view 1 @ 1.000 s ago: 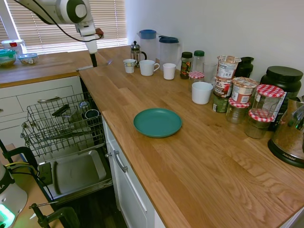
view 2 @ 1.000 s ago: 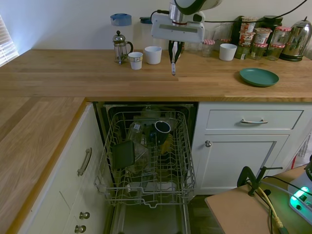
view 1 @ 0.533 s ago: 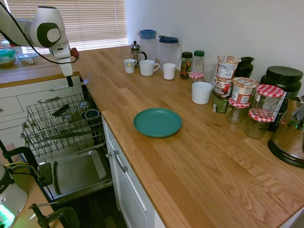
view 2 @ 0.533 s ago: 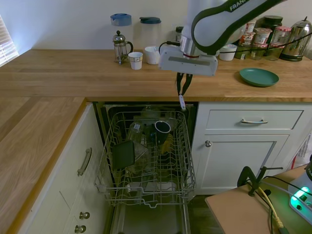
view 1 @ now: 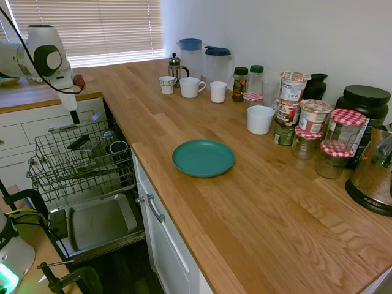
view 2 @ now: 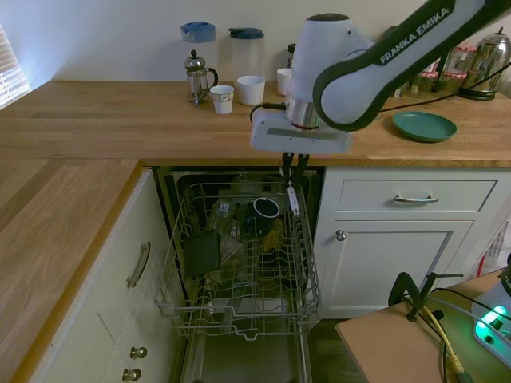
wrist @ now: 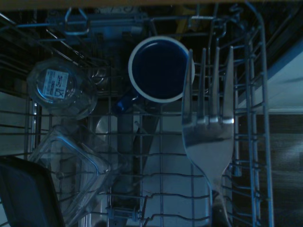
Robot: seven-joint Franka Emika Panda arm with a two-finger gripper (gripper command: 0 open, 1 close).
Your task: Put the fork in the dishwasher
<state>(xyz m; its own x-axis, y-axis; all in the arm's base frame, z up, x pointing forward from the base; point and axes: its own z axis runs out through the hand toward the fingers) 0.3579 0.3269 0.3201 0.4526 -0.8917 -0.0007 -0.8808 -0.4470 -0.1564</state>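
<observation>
In the last second I carried the fork (view 2: 293,199) from over the counter (view 2: 120,128); my fingers (view 2: 291,163) stay clenched on its handle, it seems, tines down over the dishwasher (view 2: 243,263) rack's right side, ready to lower it

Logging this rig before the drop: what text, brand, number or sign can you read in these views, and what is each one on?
"FRANKA EMIKA": on the white arm, second exterior view.
Kettle base: a small brand mark, too small to read.
Jars and tubs by the wall: printed labels, too small to read.
Clear container in the rack, wrist view: label blurred, unreadable.
Fork, mugs, plate: no text visible.
</observation>
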